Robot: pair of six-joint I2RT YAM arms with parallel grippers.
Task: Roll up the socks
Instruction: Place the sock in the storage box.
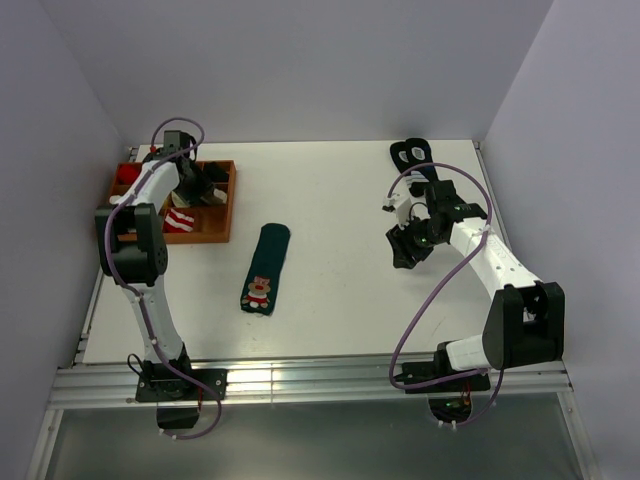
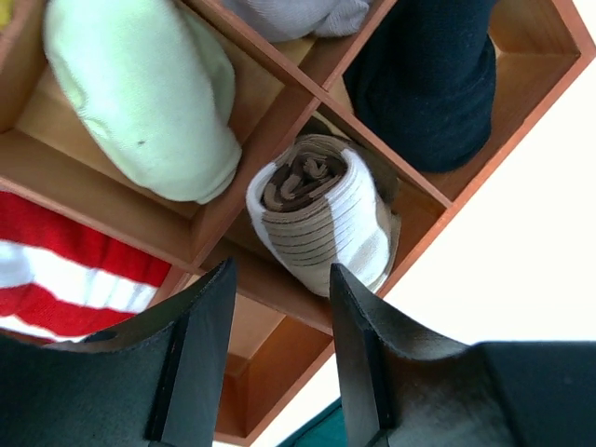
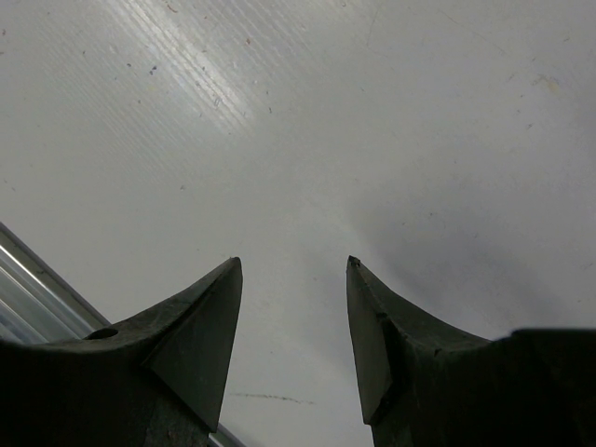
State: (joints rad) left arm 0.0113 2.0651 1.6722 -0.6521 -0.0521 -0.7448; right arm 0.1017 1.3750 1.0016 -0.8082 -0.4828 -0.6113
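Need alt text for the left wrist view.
A rolled brown sock with cream stripes sits in a compartment of a wooden tray, beyond the open left gripper. Neighbouring compartments hold a pale green roll and a dark sock.

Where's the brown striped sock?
Left wrist view: brown sock sits rolled in the far-left wooden tray, just beyond the left hand, beside the pale green roll.

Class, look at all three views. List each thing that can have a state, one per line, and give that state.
brown striped sock: rolled up, in a compartment of the wooden tray
green bear sock: unrolled, lying flat
pale green sock: bundled, in its own compartment
left tool: open, empty
right tool: open, empty
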